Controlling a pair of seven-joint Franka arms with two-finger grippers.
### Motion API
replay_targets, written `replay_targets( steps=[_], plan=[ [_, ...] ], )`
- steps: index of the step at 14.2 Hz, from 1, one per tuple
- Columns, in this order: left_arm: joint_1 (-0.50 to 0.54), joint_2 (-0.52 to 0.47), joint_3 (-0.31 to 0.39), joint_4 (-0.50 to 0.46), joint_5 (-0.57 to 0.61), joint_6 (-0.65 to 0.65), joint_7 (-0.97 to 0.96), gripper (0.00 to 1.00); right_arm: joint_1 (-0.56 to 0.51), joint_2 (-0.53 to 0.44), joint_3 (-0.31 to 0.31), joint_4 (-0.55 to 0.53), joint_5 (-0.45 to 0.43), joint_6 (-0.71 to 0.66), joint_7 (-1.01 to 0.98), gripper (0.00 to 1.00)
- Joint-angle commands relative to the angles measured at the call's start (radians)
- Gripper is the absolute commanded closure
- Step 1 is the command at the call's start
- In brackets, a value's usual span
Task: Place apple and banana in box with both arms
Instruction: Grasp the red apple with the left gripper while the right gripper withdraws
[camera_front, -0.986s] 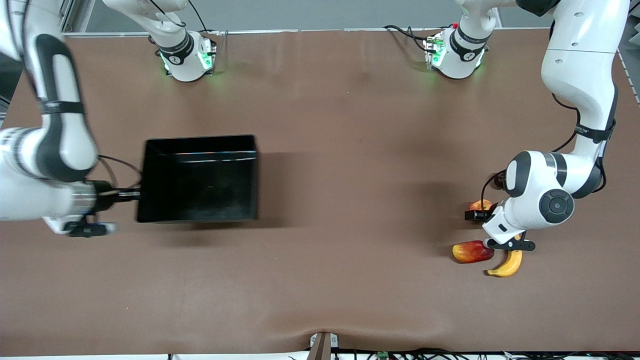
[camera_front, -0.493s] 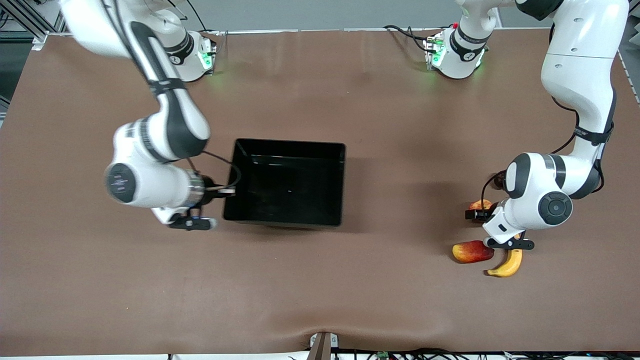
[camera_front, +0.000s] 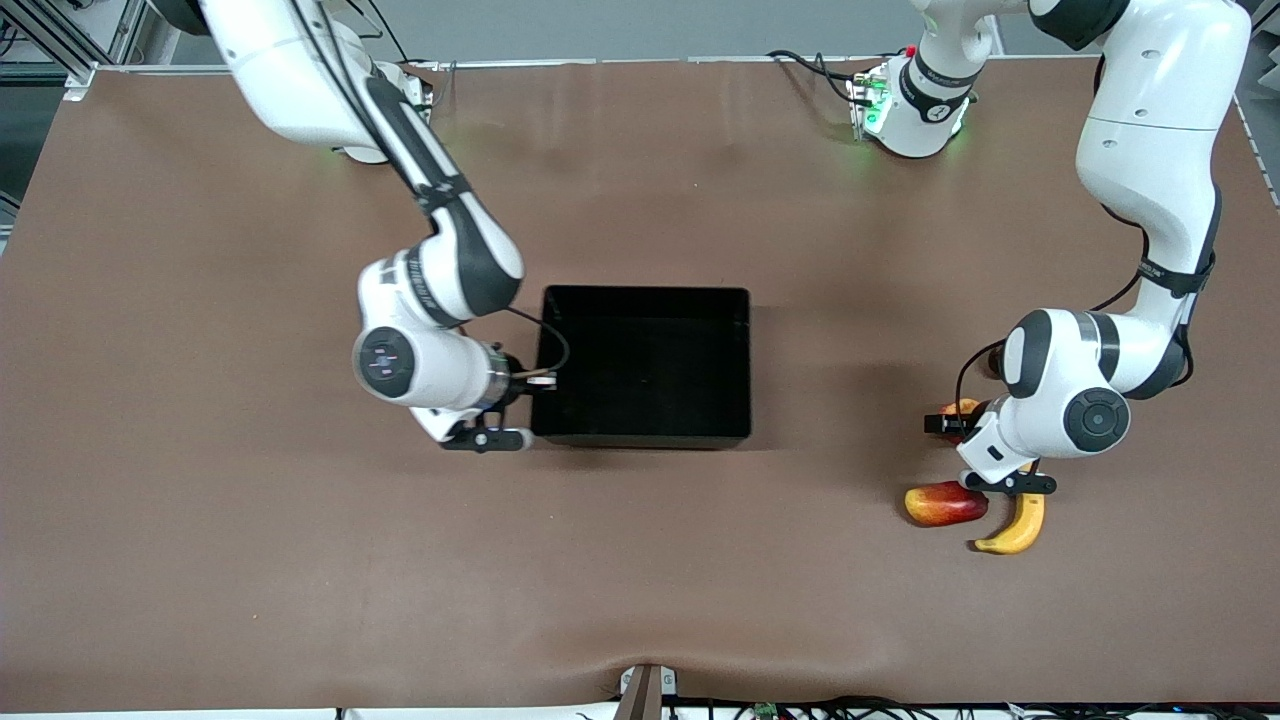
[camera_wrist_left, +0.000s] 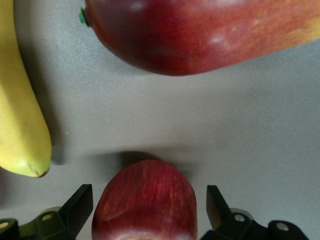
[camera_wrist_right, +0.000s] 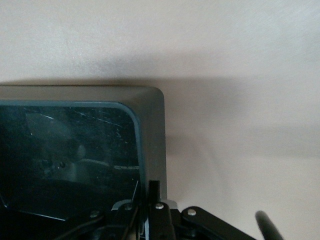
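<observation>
The black box (camera_front: 645, 293) sits mid-table, and my right gripper (camera_front: 534, 381) is shut on its wall at the right arm's end. The right wrist view shows the fingers (camera_wrist_right: 154, 196) pinching the box (camera_wrist_right: 152, 131) rim. The apple (camera_front: 963, 407) lies near the left arm's end, mostly hidden under the left wrist. My left gripper (camera_front: 965, 430) is low over it and open. In the left wrist view the apple (camera_wrist_left: 145, 197) sits between the spread fingers (camera_wrist_left: 81, 200), which do not touch it. The yellow banana (camera_front: 1018, 527) lies nearer the front camera; its tip (camera_wrist_left: 20, 115) shows beside the apple.
A red-and-yellow mango-like fruit (camera_front: 942, 503) lies beside the banana, nearer the front camera than the apple, and it also shows in the left wrist view (camera_wrist_left: 200, 35). Brown table (camera_front: 640, 560) spreads between the box and the fruits.
The right arm has carried the box from the right arm's end to the table's middle, toward the fruits. The left arm has barely shifted over the apple.
</observation>
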Motion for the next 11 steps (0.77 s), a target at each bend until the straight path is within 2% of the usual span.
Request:
replay_targets(
  steps=[1, 2, 3, 4, 8, 11],
  plan=[
    [0.008, -0.015, -0.006, -0.007, 0.004, -0.009, 0.000, 0.37, 0.051, 0.034, -0.012, 0.020, 0.036, 0.048, 0.055, 1.00],
    [0.002, -0.015, -0.006, -0.002, 0.003, -0.035, -0.010, 0.69, 0.054, 0.036, -0.012, 0.020, 0.036, 0.056, 0.055, 1.00],
    [-0.004, -0.023, -0.006, -0.002, 0.003, -0.059, -0.037, 0.94, 0.054, 0.036, -0.012, 0.020, 0.037, 0.058, 0.056, 0.57],
    [-0.007, -0.028, -0.015, 0.003, 0.003, -0.079, -0.071, 1.00, 0.053, 0.034, -0.012, 0.020, 0.034, 0.056, 0.058, 0.01],
    [-0.023, -0.074, -0.021, 0.022, 0.003, -0.090, -0.103, 1.00, 0.030, 0.021, -0.017, 0.101, 0.028, 0.026, 0.056, 0.00],
    [-0.020, -0.132, -0.053, 0.058, -0.011, -0.164, -0.108, 1.00, -0.036, 0.007, -0.021, 0.214, 0.022, -0.142, 0.053, 0.00]
  ],
)
